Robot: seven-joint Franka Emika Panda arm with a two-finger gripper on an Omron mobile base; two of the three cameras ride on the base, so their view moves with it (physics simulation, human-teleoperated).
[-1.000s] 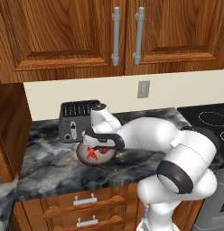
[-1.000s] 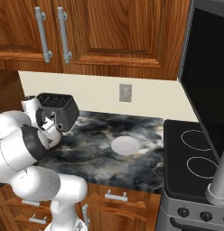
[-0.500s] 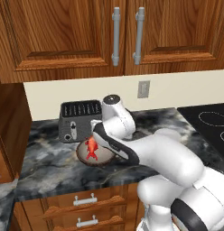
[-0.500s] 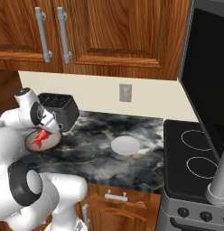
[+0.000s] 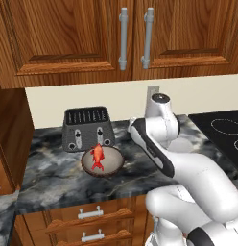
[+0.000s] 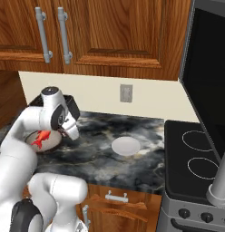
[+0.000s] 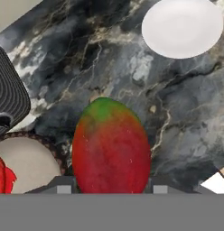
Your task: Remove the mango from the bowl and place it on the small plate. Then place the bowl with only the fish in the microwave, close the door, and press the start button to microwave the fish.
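Spanning everything beneath the pincer, the marbled countertop lies bare toward the small plate ahead, an open path. Behind and to one side sits the bowl, beside the toaster, with only the fish inside. The pincer is clamped on the mango, carried above the counter, clear of the bowl's rim.

Red mango with a green tip — orange-red fish — white small plate — black-veined marble counter.
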